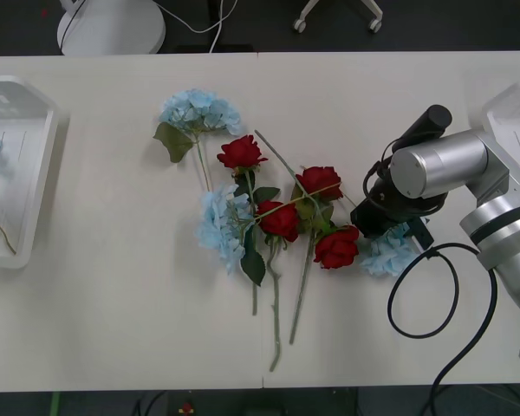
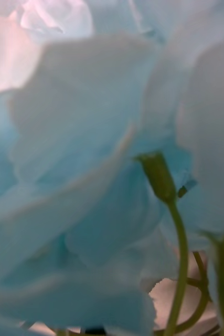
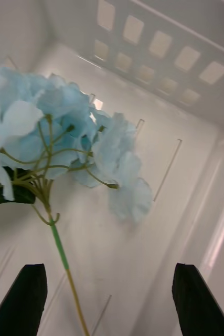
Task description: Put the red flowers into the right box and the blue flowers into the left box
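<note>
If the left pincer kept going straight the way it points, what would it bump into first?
Probably the blue flower lying in the left box. The left pincer is open, with the stem running between its fingers. The box floor lies just behind, though depth is hard to judge.

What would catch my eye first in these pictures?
A tangle of red flowers and blue flowers lies mid-table. The right end effector is down on a blue bloom at the heap's right edge. In the left box, one blue flower already lies below the open left end effector.
</note>
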Available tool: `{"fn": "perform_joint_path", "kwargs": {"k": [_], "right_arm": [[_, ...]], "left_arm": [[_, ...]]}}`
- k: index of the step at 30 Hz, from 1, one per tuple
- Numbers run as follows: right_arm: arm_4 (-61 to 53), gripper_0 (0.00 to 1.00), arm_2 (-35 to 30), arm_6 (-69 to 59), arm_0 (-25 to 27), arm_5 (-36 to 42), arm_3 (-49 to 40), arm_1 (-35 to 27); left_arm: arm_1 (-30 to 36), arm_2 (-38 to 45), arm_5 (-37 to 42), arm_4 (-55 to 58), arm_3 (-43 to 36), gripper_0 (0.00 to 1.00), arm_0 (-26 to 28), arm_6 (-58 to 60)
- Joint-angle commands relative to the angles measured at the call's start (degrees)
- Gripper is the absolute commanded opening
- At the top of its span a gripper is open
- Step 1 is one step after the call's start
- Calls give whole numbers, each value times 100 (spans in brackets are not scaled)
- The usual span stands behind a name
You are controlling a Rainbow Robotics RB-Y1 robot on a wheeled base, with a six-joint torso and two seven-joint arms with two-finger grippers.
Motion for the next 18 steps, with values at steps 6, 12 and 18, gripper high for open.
{"fn": "perform_joint_path", "kwargs": {"k": [6,12,18], "right_arm": [[-419,0,-520,806,-208,305,-197,-415],[-868,0,-978,2687,-428,622,-179,-951],[-1245,0,-1285,4611,-437,587,-118,-1444]], "left_arm": [[268,-148,918,1198,-893,100,-40,-550],[4,-684,1023,1558,-1068,100,-383,13],[-611,-1492,1032,776,-1464,100,-796,1234]]}}
